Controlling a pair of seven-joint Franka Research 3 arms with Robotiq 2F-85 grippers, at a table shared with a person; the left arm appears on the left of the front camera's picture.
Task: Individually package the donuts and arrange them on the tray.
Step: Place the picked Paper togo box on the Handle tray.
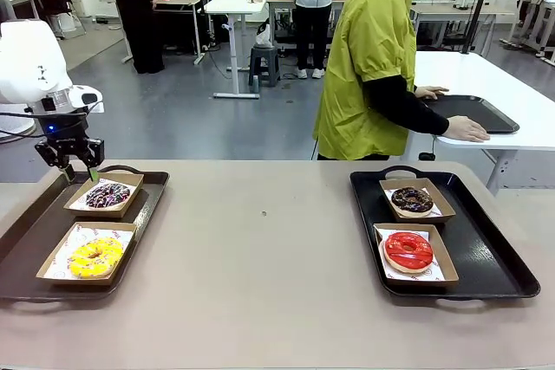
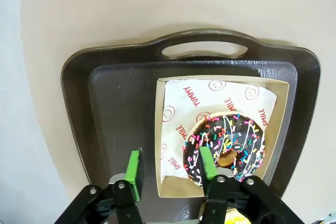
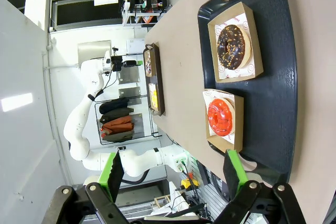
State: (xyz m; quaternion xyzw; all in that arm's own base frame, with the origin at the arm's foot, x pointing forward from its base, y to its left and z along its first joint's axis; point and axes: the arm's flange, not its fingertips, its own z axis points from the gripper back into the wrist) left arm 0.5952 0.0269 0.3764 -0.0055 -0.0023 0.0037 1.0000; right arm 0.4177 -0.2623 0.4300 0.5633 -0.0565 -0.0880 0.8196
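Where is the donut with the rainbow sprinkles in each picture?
Front view: the sprinkle donut sits in the far box on the left tray, just below the left gripper.
Left wrist view: it is at lower right, in its box, beside the open green fingers.
Right wrist view: small and far off, upper middle, on the far tray.
Shared landmark: the yellow donut next to it.

The front camera looks across the desk (image 1: 260, 257) toward the far side. The left wrist camera hangs close above the left tray (image 2: 121, 103). The right wrist camera sits higher, rolled sideways, sharing the right tray (image 3: 273, 77) with the front view.
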